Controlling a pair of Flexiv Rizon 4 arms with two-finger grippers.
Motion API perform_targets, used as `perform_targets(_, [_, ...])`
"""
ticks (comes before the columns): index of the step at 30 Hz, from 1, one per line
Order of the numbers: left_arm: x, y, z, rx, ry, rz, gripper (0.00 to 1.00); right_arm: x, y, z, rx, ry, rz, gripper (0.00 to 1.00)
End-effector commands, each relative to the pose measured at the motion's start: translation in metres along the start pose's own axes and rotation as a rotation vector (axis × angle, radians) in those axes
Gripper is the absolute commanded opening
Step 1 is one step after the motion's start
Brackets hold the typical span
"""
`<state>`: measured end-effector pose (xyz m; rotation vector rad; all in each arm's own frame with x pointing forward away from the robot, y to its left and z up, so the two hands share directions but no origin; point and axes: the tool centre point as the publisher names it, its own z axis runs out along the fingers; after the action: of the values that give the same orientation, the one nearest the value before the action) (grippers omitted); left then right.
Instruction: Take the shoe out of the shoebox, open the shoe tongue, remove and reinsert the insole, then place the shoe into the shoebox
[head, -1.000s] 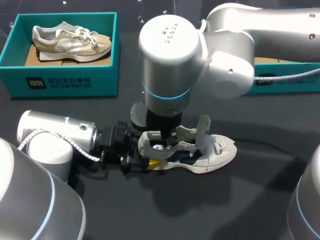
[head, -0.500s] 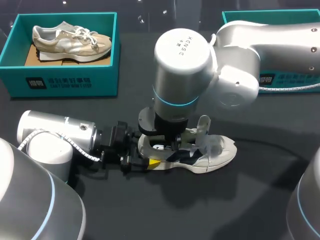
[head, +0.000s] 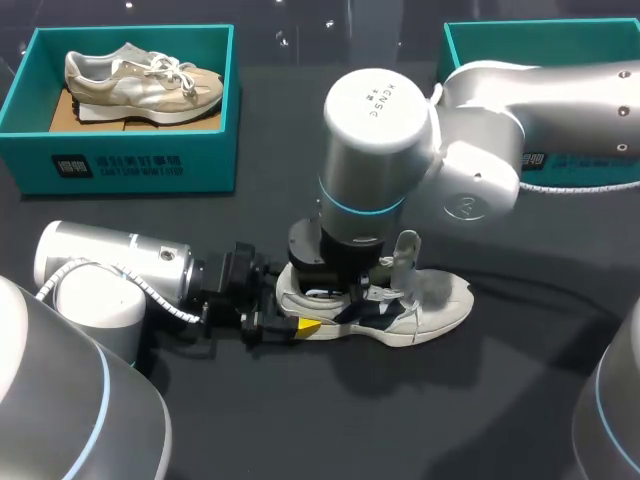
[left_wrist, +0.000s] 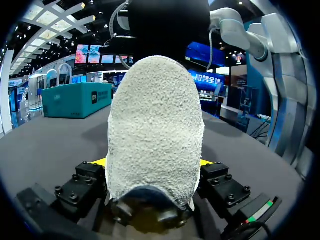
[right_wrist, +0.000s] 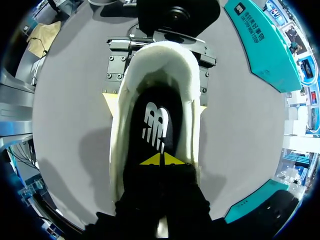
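Sliding toward the toe and sinking over the last second, the right arm now stands close above the shoe (head: 430, 305), and the right gripper (right_wrist: 162, 160) is down inside the opening; I judge the insole step is in hand. Its fingers are pressed together, tips on the insole (right_wrist: 155, 125) (whether they pinch it, I cannot tell). The left gripper (left_wrist: 152, 165) clamps the heel between its fingers, and the shoe stretches ahead of them.
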<state>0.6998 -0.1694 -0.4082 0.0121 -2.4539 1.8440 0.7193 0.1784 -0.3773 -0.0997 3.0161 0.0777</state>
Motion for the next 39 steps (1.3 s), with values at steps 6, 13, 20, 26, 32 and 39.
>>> perform_targets(6, [0.000,0.000,0.002,-0.003,0.000,0.000,0.00,0.009,-0.024,0.003,-0.014,-0.020,0.052,0.14])
perform_targets(13, [0.000,0.000,0.002,-0.003,0.000,0.000,0.00,0.007,-0.032,0.002,-0.013,-0.018,0.072,0.22])
perform_targets(20, [0.000,0.000,0.002,-0.003,0.000,0.000,0.00,-0.002,-0.035,0.009,-0.017,0.013,0.073,0.27])
perform_targets(26, [0.000,0.000,0.002,-0.003,0.000,0.000,0.00,-0.010,-0.037,0.016,-0.009,0.056,0.076,0.30])
perform_targets(32, [0.000,0.000,0.002,-0.003,0.000,0.000,0.00,-0.013,-0.033,0.026,0.017,0.142,0.089,0.30])
perform_targets(39, [0.000,0.000,0.002,-0.003,0.000,0.000,0.00,-0.002,-0.028,0.037,0.029,0.211,0.115,0.29])
